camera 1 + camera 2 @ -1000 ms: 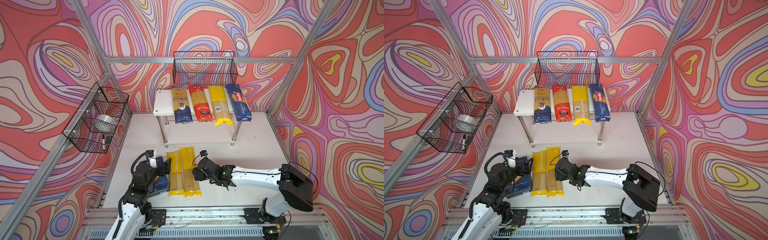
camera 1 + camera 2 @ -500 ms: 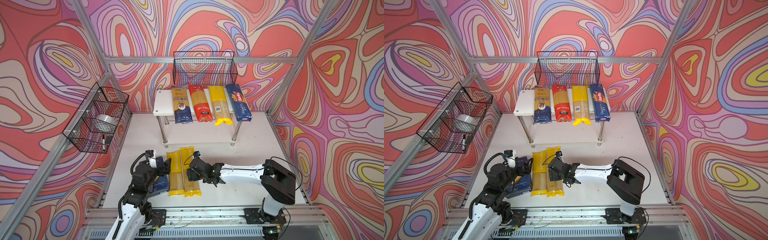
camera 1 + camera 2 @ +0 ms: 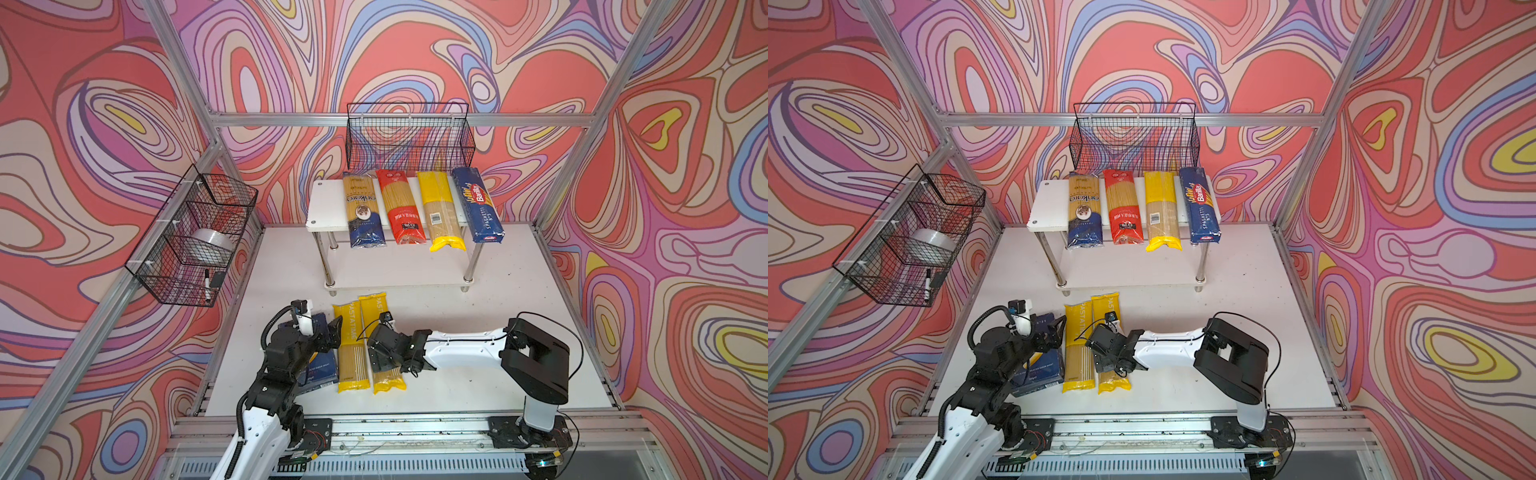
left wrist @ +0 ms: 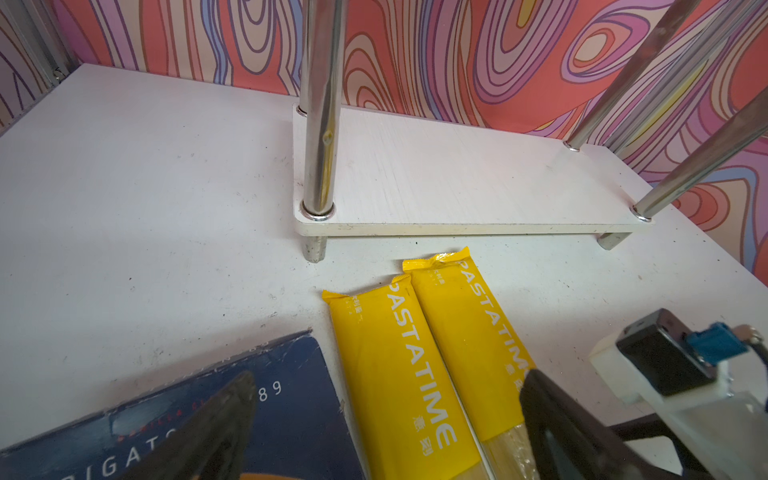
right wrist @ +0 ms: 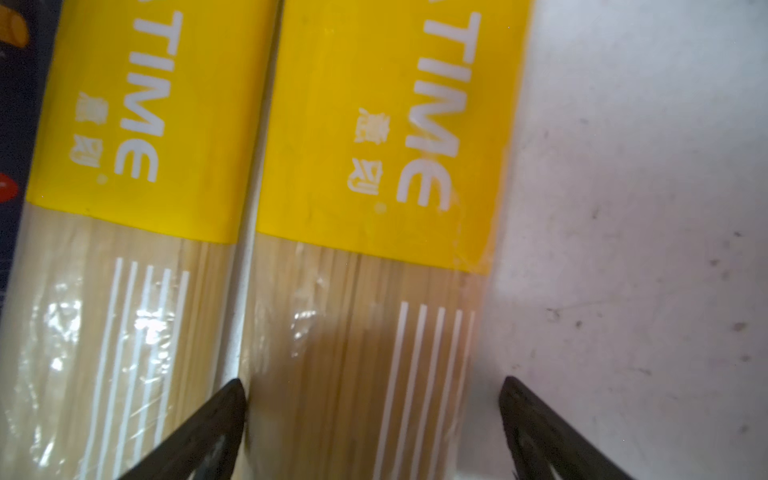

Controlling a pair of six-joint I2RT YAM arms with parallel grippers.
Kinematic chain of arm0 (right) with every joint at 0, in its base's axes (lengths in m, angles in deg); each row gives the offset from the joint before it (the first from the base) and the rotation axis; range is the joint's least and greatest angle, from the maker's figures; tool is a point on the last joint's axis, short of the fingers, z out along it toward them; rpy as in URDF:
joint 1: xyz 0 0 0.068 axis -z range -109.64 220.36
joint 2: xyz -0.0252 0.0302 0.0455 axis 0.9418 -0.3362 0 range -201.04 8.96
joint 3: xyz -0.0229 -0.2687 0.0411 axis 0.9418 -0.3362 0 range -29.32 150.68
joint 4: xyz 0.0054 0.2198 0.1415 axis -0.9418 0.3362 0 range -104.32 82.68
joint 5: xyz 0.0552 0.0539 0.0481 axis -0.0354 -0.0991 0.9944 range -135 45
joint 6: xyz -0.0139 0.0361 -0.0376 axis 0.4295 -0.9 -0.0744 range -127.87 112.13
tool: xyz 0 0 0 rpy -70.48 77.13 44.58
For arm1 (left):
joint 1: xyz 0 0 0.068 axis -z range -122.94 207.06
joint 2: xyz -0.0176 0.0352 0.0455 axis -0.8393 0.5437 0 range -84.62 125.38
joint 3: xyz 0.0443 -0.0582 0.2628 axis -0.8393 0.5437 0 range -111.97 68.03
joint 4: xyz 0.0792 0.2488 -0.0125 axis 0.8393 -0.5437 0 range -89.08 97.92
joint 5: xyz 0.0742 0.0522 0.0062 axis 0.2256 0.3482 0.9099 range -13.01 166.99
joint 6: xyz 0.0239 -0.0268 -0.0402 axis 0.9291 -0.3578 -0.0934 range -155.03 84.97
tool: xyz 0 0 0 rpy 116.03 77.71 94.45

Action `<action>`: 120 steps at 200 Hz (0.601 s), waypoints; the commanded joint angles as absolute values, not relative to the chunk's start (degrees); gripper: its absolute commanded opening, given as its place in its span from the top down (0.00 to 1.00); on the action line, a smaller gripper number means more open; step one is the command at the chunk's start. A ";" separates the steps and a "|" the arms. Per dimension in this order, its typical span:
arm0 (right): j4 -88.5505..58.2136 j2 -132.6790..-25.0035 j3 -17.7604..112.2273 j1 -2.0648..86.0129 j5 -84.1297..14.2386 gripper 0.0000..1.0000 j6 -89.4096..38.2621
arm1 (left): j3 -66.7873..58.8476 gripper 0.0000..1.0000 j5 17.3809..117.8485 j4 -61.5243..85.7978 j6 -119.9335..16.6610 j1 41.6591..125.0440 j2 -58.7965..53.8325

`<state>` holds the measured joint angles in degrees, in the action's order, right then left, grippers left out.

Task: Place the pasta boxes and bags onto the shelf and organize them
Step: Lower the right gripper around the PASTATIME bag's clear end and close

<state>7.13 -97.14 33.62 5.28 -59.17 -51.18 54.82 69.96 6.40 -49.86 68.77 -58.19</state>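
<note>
Right gripper (image 5: 370, 380), released, straddles the right bag (image 5: 374, 124) at the shelf's (image 3: 326, 203) six o'clock. Left gripper (image 4: 387, 374) gapes by the box (image 4: 299, 415).

Between the right fingers (image 5: 208, 428), matt black plastic, lies a bag (image 5: 365, 291) of glossy clear film, crinkled and catching glare, its end a smooth yellow; the neighbouring bag (image 5: 124, 311) outside one finger has the same film. Outside the opposite finger the worktop (image 5: 623, 208) is matt white, scuffed and speckled. Beneath one of the left fingers (image 4: 216, 428), the box (image 4: 299, 415) is matt cardboard, scratched near its corner. Beyond them the shelf (image 4: 457, 183) is smooth white board on mirror-bright chrome legs (image 4: 320, 124).
</note>
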 commanded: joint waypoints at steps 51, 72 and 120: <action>3.52 -83.11 20.98 6.20 -58.05 0.01 -47.27 | 53.64 0.00 70.12 6.88 -50.06 68.92 -57.43; 2.65 -81.89 20.87 6.20 -57.64 0.02 -45.23 | 53.44 0.00 69.71 7.00 -49.97 68.92 -57.07; 5.06 -82.46 23.63 6.20 -60.45 0.02 -41.07 | 53.73 0.00 69.92 6.81 -50.04 68.88 -57.75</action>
<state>5.87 -82.65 22.08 6.15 -59.24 -44.54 54.82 69.96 6.42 -49.86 68.77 -57.16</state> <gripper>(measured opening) 0.984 0.999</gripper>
